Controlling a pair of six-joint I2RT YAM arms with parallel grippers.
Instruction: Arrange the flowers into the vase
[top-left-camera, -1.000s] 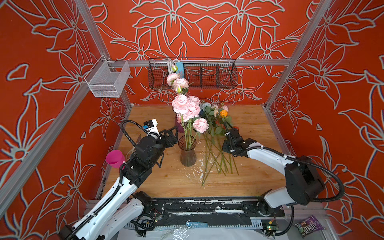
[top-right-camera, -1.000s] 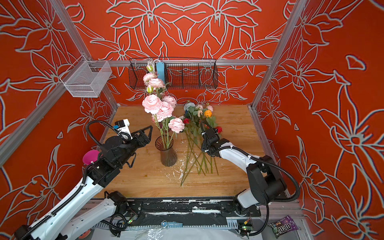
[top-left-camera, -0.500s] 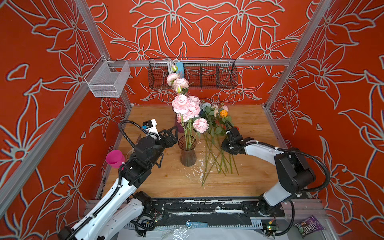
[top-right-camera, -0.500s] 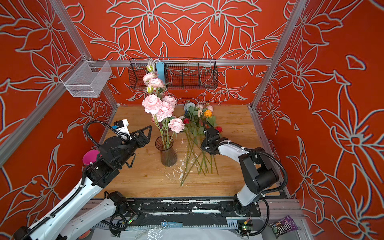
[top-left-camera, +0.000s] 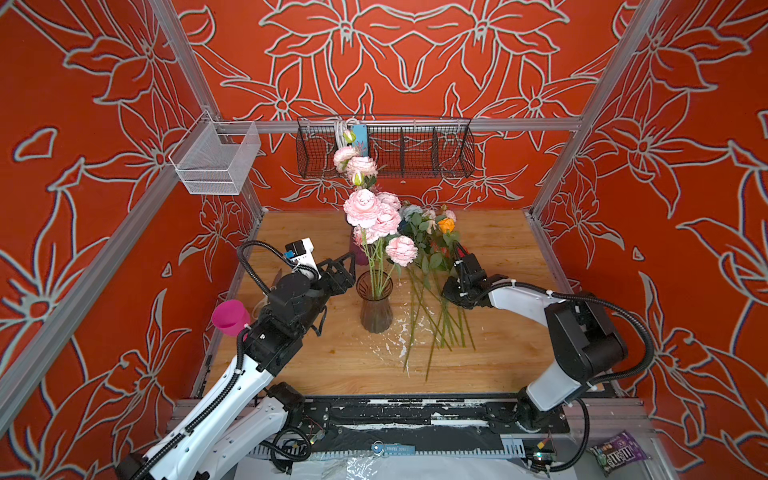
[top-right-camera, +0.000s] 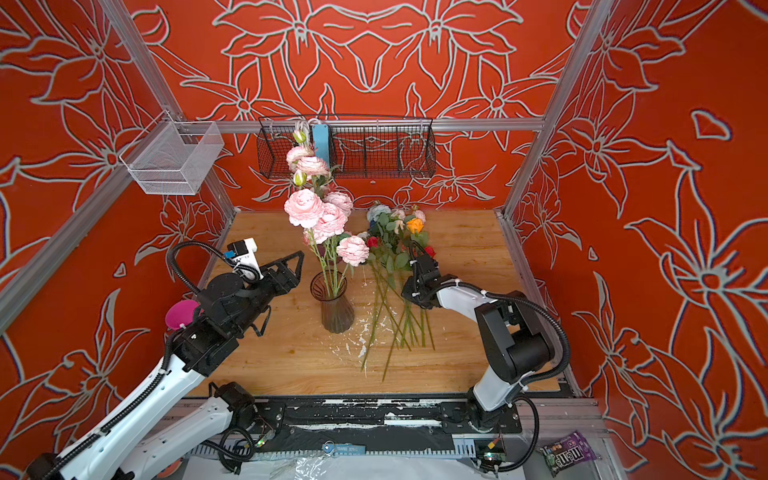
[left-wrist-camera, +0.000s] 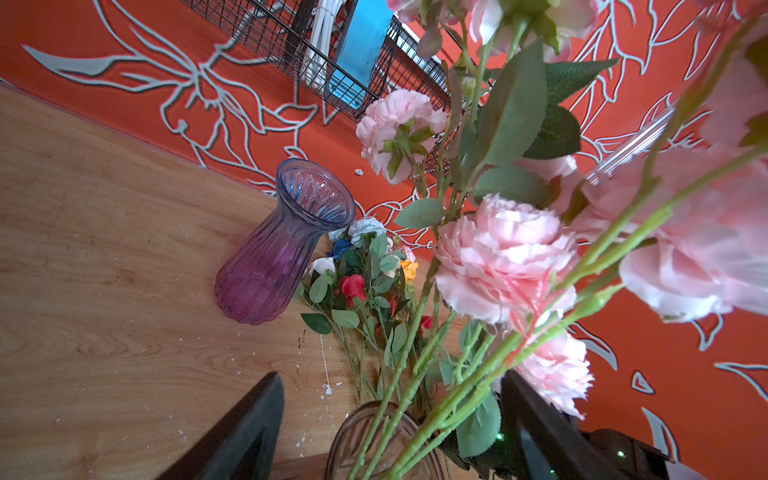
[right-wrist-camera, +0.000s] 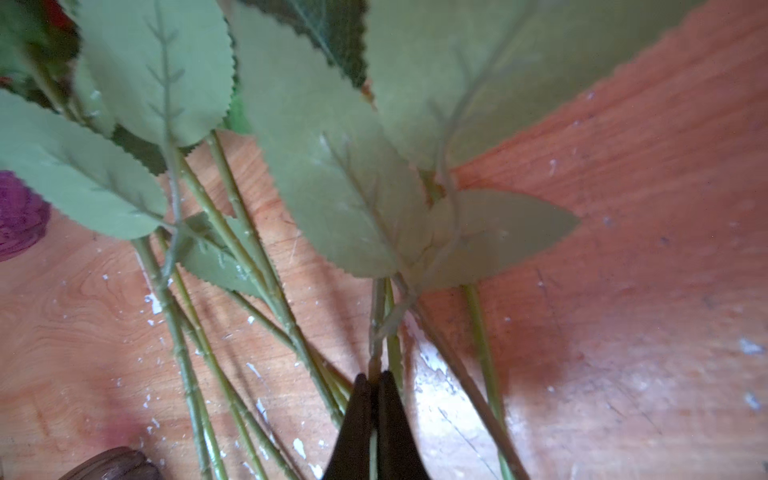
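Observation:
A smoky glass vase (top-left-camera: 376, 307) (top-right-camera: 337, 307) stands mid-table and holds several pale pink flowers (top-left-camera: 362, 208) (top-right-camera: 303, 207) on long green stems. More flowers (top-left-camera: 446, 225) (top-right-camera: 414, 225) lie in a loose pile right of it, with red, orange, white and blue blooms. My right gripper (right-wrist-camera: 373, 376) (top-left-camera: 455, 293) (top-right-camera: 415, 291) is low over the pile, shut on one thin leafy stem (right-wrist-camera: 377, 351); its bloom is hidden. Left of the vase my left gripper (left-wrist-camera: 390, 376) (top-left-camera: 351, 272) (top-right-camera: 299, 270) is open, its jaws apart on either side of the vase rim (left-wrist-camera: 374, 409) and the stems.
An empty purple vase (left-wrist-camera: 282, 245) stands behind the pink blooms. A pink cup (top-left-camera: 228, 318) sits at the left table edge by my left arm. A black wire basket (top-left-camera: 415, 151) and a white mesh basket (top-left-camera: 216, 160) hang on the walls. White flecks dot the wooden table (top-left-camera: 498, 266).
My right gripper has closed on a stem in the pile, and its elbow has swung in toward the table. The left arm has stayed put.

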